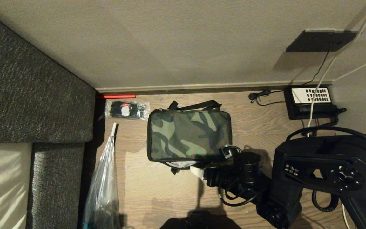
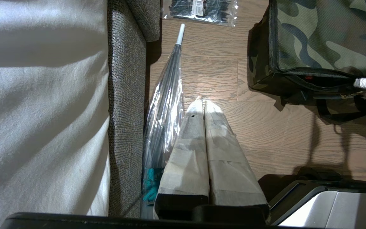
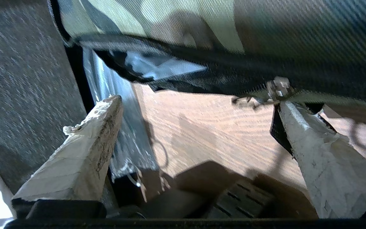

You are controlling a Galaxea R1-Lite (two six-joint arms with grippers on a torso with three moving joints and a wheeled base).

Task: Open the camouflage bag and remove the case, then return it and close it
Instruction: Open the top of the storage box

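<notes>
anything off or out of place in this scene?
Mostly tidy. The padding wrapped on the right tool fingers is frayed and torn at the tips. A white cable drapes across the black telephone. The camouflage bag lies flat on the floor, apparently intact.

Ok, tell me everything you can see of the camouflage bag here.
The camouflage bag is a boxy rectangular soft bag of green, brown and black fabric with black piping, lying flat on the wooden floor. A black strap loops out at its far edge, another at the near edge. It is partly unzipped at the near edge. The right claw, open, is at the near edge by the metal zipper pull; contact can't be judged.
</notes>
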